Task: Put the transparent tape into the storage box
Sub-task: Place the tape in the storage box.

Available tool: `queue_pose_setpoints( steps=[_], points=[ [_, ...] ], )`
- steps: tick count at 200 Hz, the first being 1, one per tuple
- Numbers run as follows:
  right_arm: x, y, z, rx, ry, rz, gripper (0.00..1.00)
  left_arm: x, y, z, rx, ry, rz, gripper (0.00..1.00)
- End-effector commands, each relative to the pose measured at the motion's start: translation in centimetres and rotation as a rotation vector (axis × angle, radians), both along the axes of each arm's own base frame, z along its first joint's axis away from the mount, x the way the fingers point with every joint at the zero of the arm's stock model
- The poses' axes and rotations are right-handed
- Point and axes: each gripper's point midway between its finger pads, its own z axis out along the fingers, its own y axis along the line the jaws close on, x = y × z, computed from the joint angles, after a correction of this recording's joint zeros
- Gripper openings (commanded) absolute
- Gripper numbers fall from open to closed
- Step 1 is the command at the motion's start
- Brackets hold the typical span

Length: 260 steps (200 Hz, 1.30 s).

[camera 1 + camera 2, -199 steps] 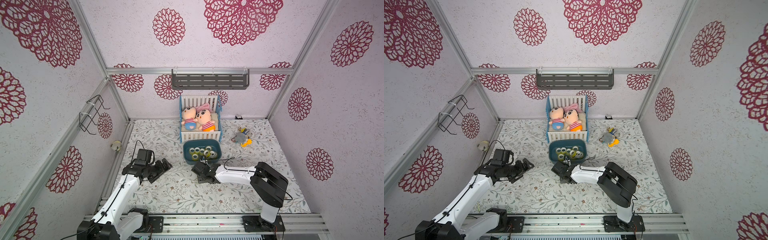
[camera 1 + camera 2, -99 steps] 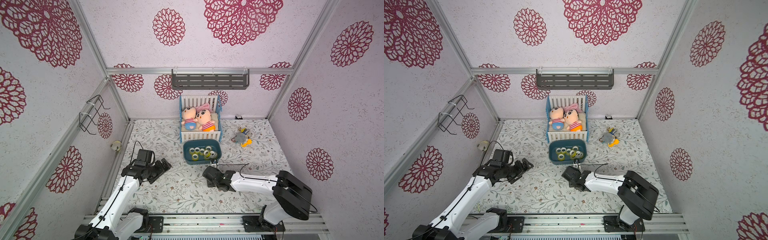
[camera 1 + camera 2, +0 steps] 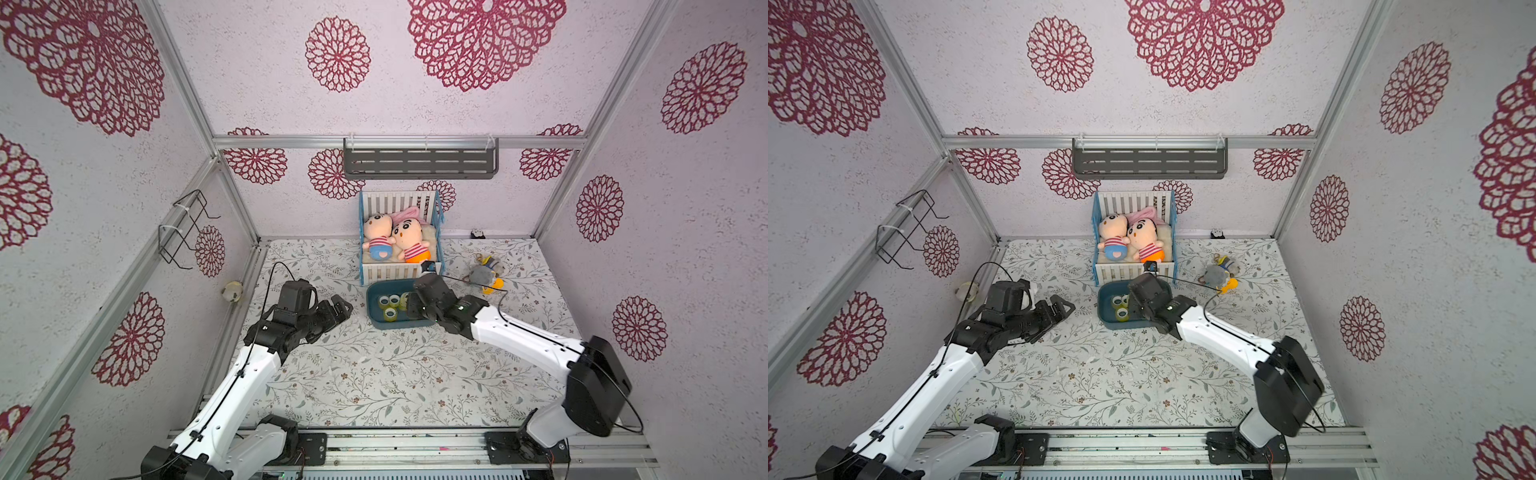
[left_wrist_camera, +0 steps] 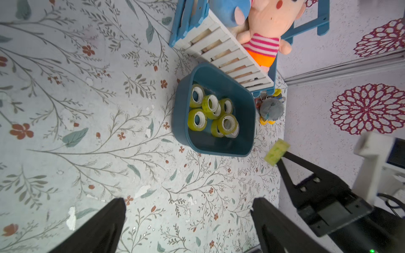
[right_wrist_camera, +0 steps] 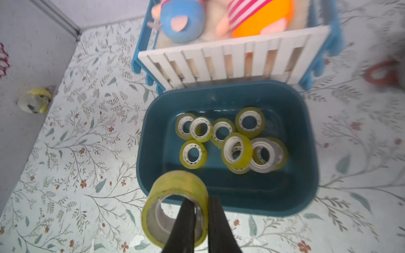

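Right tool brought tape to storage box.

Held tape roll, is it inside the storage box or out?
Out: right gripper pinches the tape roll in midair by the storage box.

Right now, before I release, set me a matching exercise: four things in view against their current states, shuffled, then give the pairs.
1. right hand
2. left hand
3. storage box
4. toy crib

A. holds two plush dolls
B. open, empty
C. shut on a tape roll
D. holds loose tape rolls

Pairs: 1-C, 2-B, 3-D, 4-A
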Motion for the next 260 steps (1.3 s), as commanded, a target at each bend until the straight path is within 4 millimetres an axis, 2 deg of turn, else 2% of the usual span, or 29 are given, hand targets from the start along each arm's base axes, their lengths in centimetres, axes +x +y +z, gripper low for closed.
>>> queue_pose_setpoints(
  steps=[1, 21, 40, 77, 84, 100, 106, 126, 148, 168, 194, 212, 226, 240, 260],
  points=[
    [1.0, 2.5, -2.3, -0.033, 0.061, 0.068, 0.00, 1.6, 1.6, 2.0, 0.039, -0.107, 0.081, 0.97],
    [2.7, 4.2, -4.2, -0.059, 0.095, 0.072, 0.00, 1.7, 2.0, 2.1, 0.028, -0.138, 0.088, 0.97],
    [3.7, 5.3, -5.7, -0.082, 0.121, 0.075, 0.00, 1.3, 2.3, 1.4, 0.053, -0.117, 0.078, 0.97],
    [3.8, 6.0, -7.5, -0.092, 0.156, 0.090, 0.00, 0.9, 3.0, -0.4, 0.098, -0.071, 0.074, 0.97],
    [3.7, 6.1, -7.7, -0.092, 0.161, 0.095, 0.08, 0.9, 3.0, -0.6, 0.095, -0.068, 0.076, 0.97],
    [3.4, 6.3, -8.0, -0.091, 0.172, 0.115, 0.40, 1.0, 2.9, -1.0, 0.083, -0.060, 0.078, 0.97],
    [3.2, 6.3, -7.9, -0.091, 0.172, 0.117, 0.48, 1.0, 2.8, -1.1, 0.078, -0.059, 0.079, 0.97],
    [3.2, 6.1, -5.9, -0.065, 0.135, 0.115, 0.60, 1.2, 2.6, -1.2, 0.069, -0.049, 0.073, 0.97],
    [3.3, 5.5, -1.0, -0.018, 0.036, 0.099, 0.69, 1.5, 2.5, -0.6, 0.066, -0.067, 0.070, 0.97],
    [3.1, 3.8, 4.0, 0.003, -0.079, 0.072, 0.83, 2.0, 3.0, 0.9, 0.103, -0.139, 0.074, 0.97],
    [1.5, -0.3, 9.2, 0.019, -0.239, 0.013, 0.99, 2.5, 5.1, 3.5, 0.189, -0.313, 0.150, 0.97],
    [0.0, -3.8, 10.3, 0.008, -0.317, -0.037, 0.99, 2.3, 7.5, 4.9, 0.270, -0.437, 0.247, 0.97],
    [-1.2, -6.6, 10.0, -0.020, -0.359, -0.073, 0.99, 2.1, 9.3, 5.5, 0.343, -0.532, 0.322, 0.97],
    [-2.3, -9.6, 9.6, -0.060, -0.393, -0.137, 0.99, 1.7, 11.5, 5.5, 0.442, -0.577, 0.406, 0.97],
    [-3.8, -14.6, 8.7, -0.141, -0.445, -0.255, 0.99, 1.2, 13.8, 4.5, 0.622, -0.550, 0.455, 0.97]
  ],
)
